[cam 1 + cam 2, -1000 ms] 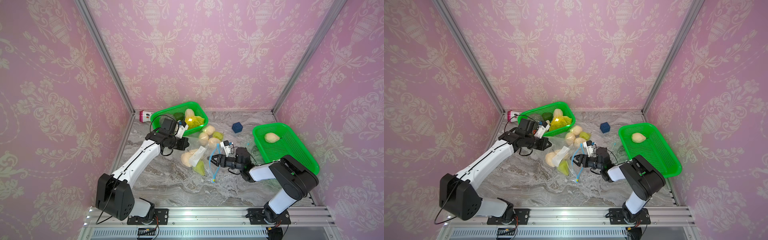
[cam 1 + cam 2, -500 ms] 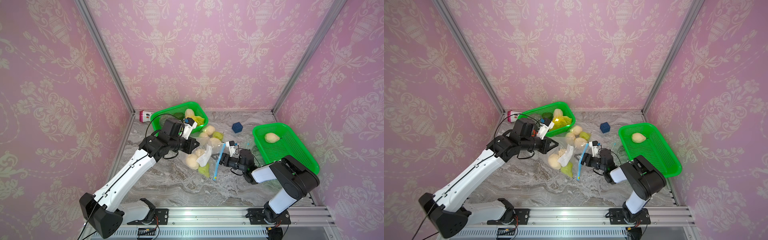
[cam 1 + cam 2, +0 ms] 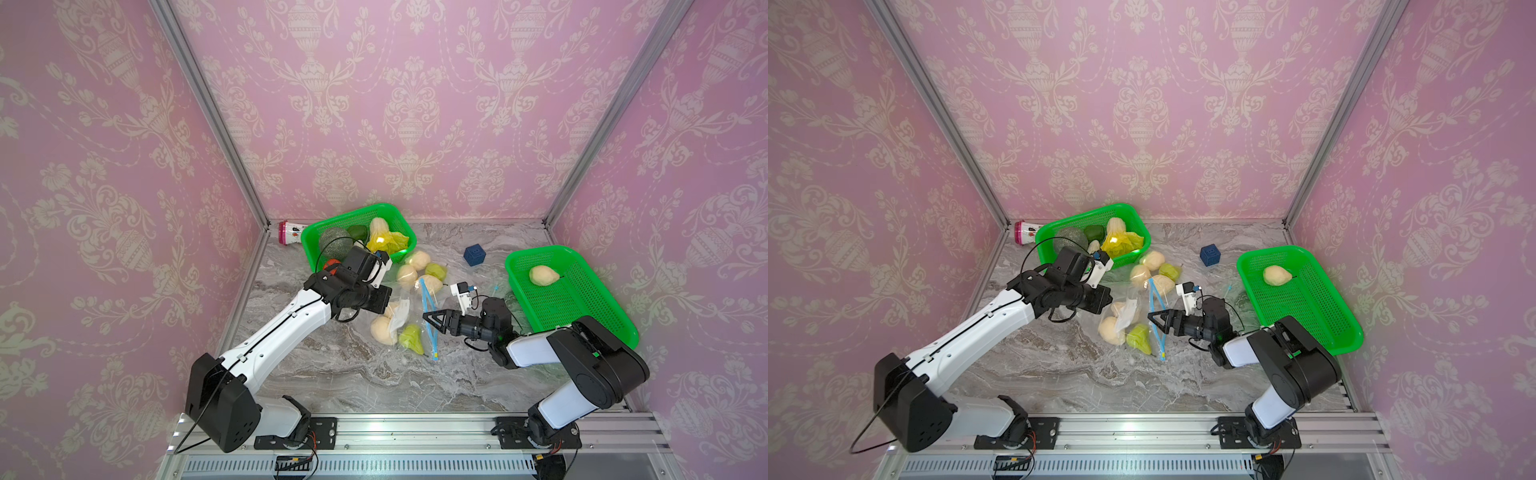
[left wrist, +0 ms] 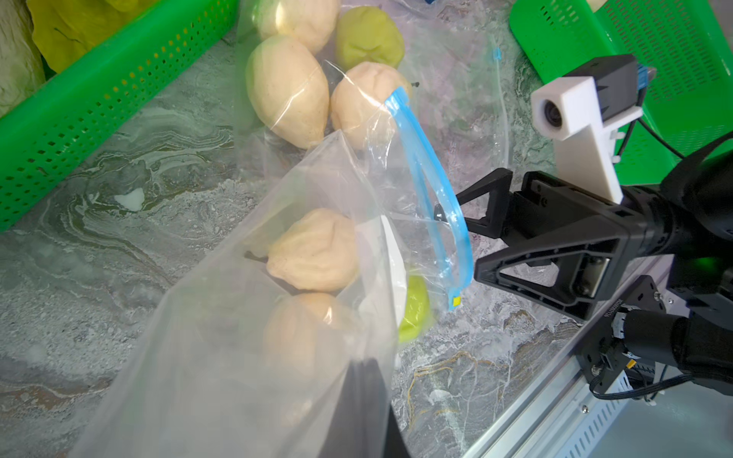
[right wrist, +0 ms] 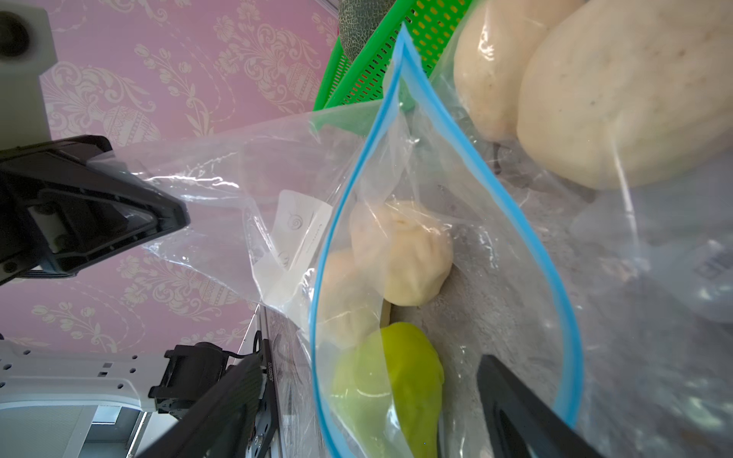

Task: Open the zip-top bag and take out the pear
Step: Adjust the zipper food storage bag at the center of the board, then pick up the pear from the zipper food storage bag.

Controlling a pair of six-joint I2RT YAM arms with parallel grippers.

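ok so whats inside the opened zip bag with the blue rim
In the bag: two pale pears, a green pear and a white paper slip. Anything under the slip or fruit is hidden.

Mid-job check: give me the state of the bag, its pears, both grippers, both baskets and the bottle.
Bag: zip open, mouth gaping, bottom end raised.
Left gripper: shut on the bag's bottom end.
Right gripper: open, at the bag's mouth.
Pears: three, all inside the bag.
Right basket: holds one pear.
Left basket: crowded with produce.
Bottle: lying on its side.
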